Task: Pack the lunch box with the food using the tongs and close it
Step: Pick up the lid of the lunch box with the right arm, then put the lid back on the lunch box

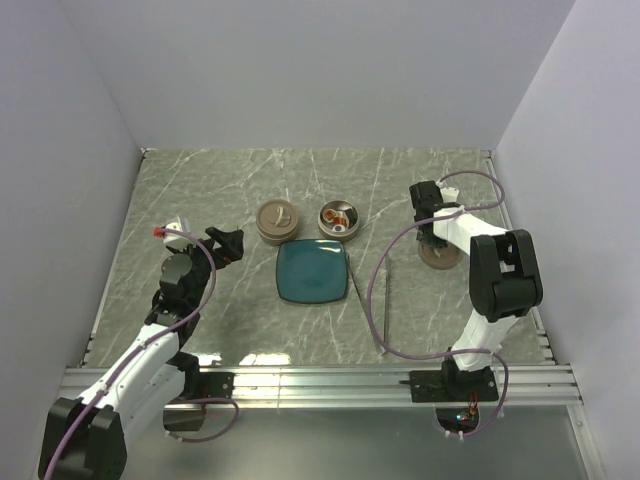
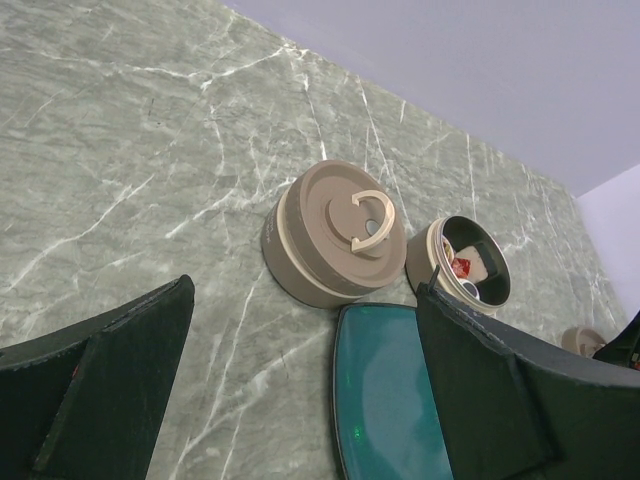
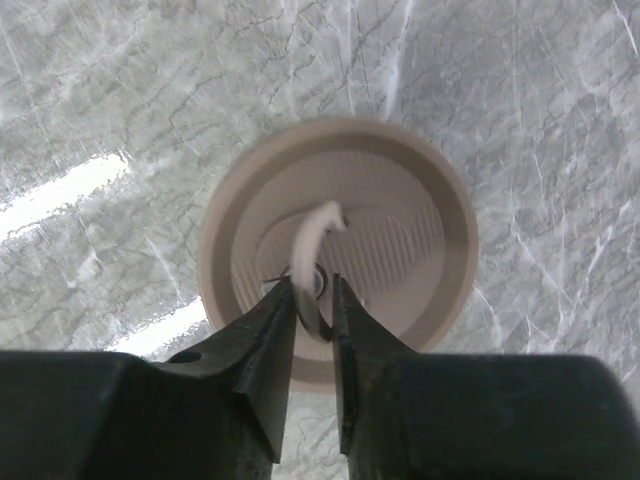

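The lunch box stands in parts. A tan round tier (image 1: 277,221) (image 2: 335,235) wears a lid with a loop handle. Beside it an open tier (image 1: 326,222) (image 2: 422,262) holds food (image 1: 341,217) (image 2: 461,268), red and white pieces. A separate tan lid (image 1: 440,258) (image 3: 400,220) lies at the right. My right gripper (image 1: 437,243) (image 3: 314,285) is above it, jaws shut on its loop handle (image 3: 312,235). The tongs (image 1: 387,300) lie on the table between the plate and the right arm. My left gripper (image 1: 228,243) (image 2: 305,290) hovers open and holds nothing, left of the plate.
A dark teal square plate (image 1: 312,271) (image 2: 385,400) sits in the middle with nothing on it. A purple cable (image 1: 376,285) loops from the right arm close to the tongs. White walls enclose the marble table on three sides.
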